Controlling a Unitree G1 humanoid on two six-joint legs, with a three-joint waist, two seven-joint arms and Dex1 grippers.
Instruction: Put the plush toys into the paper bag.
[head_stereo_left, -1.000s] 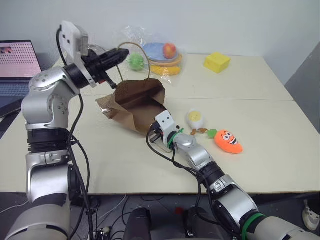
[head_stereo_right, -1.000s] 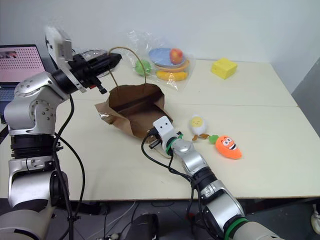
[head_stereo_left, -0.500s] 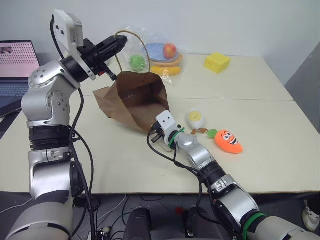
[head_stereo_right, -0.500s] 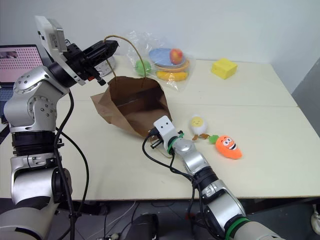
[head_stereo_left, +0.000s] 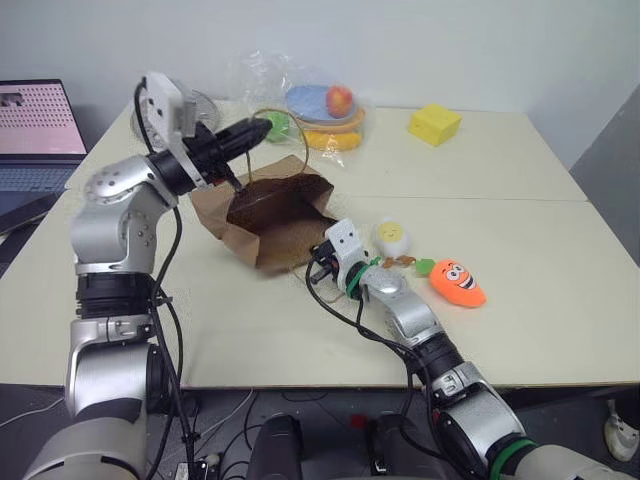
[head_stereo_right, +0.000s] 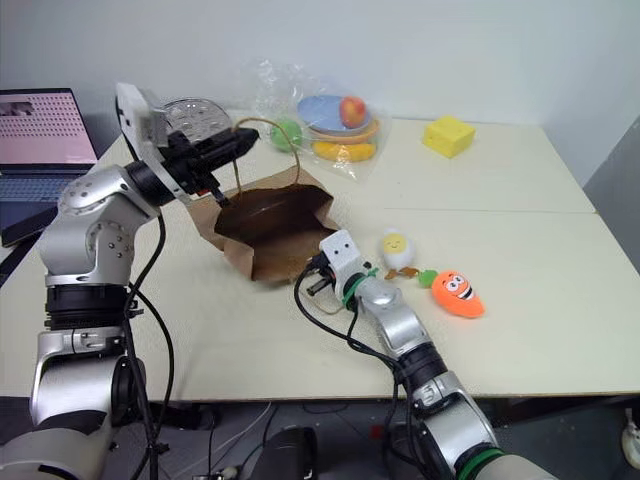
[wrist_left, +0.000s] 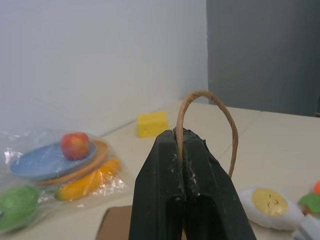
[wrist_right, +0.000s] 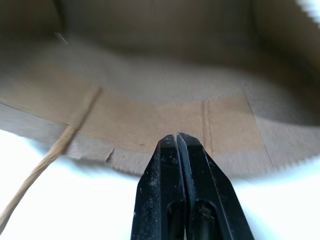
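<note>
Laptop (head_stereo_left: 38, 135): we saw it cut off at the frame's left edge.
Paper bag (wrist_right: 150, 115): its inside looked blurred to us.

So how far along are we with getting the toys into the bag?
Done: nothing is bagged; the egg toy and carrot toy lie on the table beside the paper bag. In hand: the left pincer is shut on the bag's handle, the right pincer is shut at its mouth. Left: both toys.
</note>
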